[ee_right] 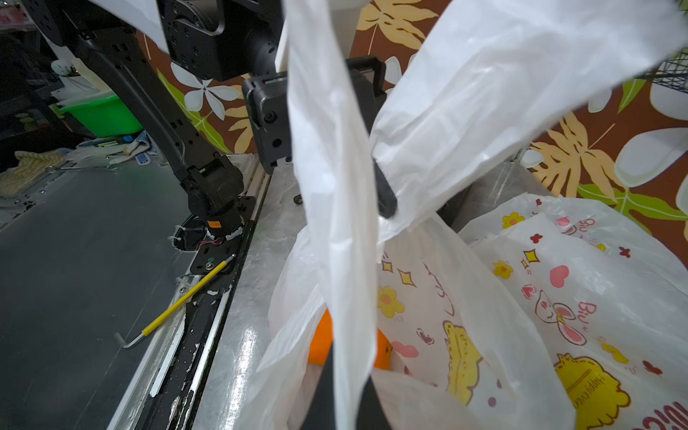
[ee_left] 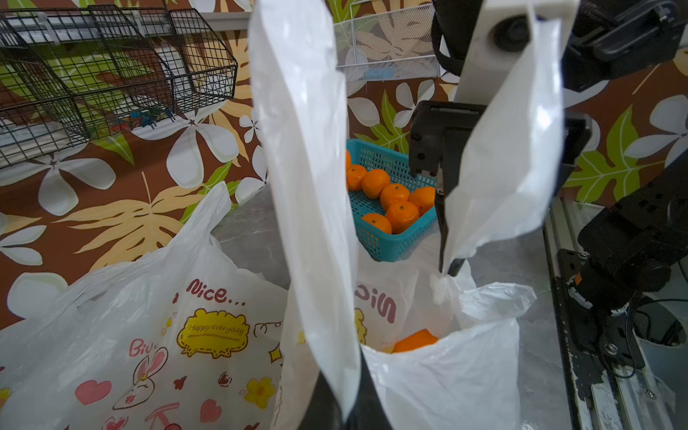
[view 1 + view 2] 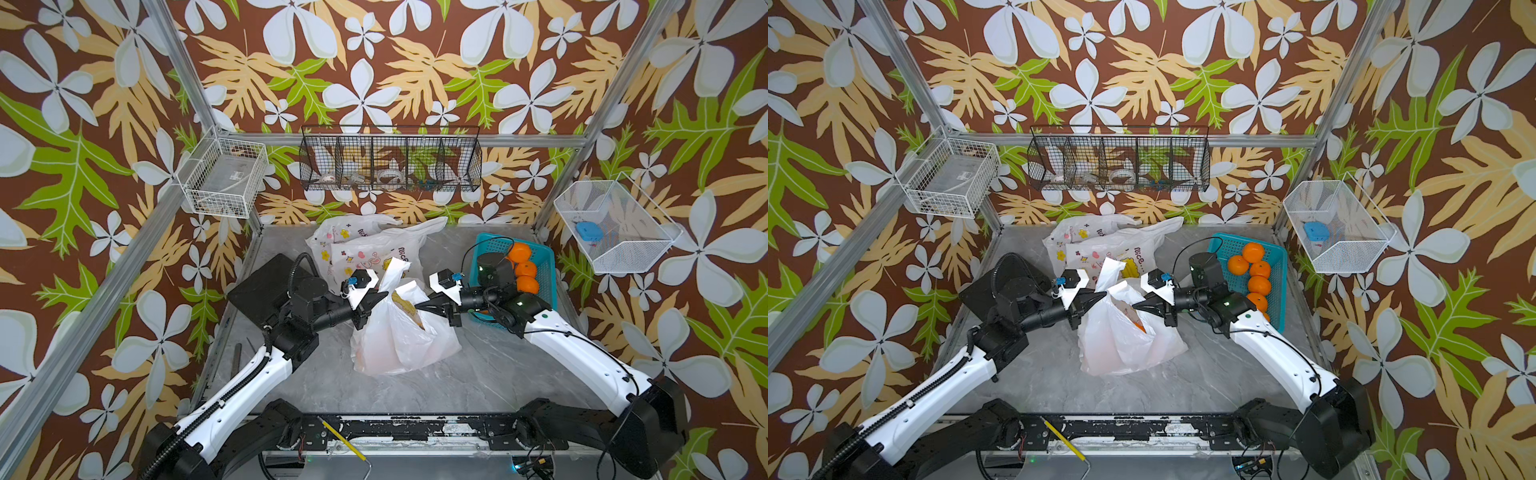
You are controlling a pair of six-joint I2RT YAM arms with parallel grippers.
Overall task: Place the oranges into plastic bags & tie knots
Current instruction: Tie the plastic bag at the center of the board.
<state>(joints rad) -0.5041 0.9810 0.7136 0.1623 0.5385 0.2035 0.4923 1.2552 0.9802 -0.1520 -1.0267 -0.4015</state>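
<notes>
Only slivers of glossy round oranges (image 2: 415, 340) are seen inside the translucent white plastic bag (image 3: 399, 345); several more lie in the teal lattice basket (image 3: 1278, 270) right of it, others hidden. Two printed plastic bags (image 3: 365, 245) lie behind it. Its handle strips (image 3: 392, 270) are pinched by the left claw (image 3: 381, 297) and right claw (image 3: 420, 306).

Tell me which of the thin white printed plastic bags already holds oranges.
The front white plastic bag, handles pinched by the left end effector and right end effector; glossy orange fruit shows inside. The two bags behind lie rumpled.
</notes>
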